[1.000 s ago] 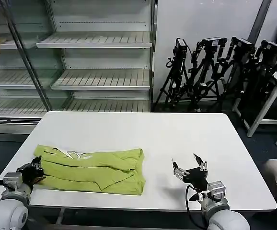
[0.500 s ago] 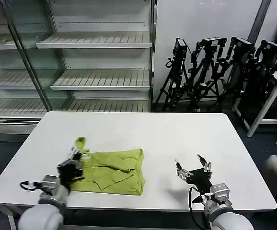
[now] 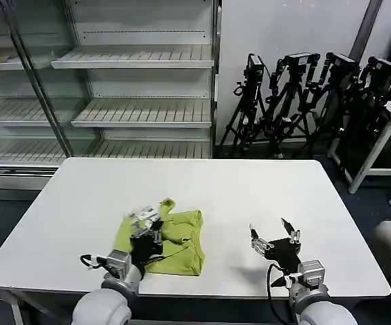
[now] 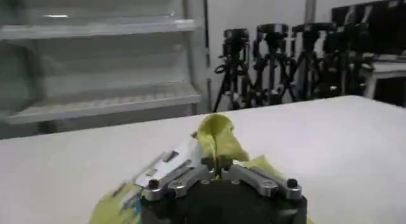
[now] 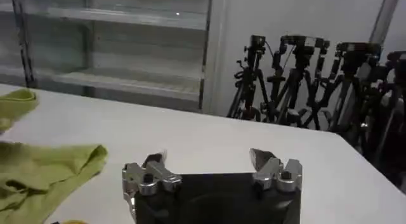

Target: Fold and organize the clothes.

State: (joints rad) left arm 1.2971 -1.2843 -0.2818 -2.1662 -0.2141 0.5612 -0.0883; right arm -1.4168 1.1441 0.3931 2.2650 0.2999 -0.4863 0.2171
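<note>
Lime T-shirt (image 3: 175,233) edge in left claw (image 3: 146,225)

The left gripper (image 3: 145,227) hides part of the T-shirt (image 3: 182,237).

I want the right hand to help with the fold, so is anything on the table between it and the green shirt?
Nothing visible. Bare white table lies between the open right hand and the T-shirt; the left hand grips the shirt's left edge.

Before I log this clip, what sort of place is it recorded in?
Probably a robotics lab or data-collection room: a row of camera tripods along the wall, bare display shelving behind a white table, and a lime T-shirt laid out for folding.
</note>
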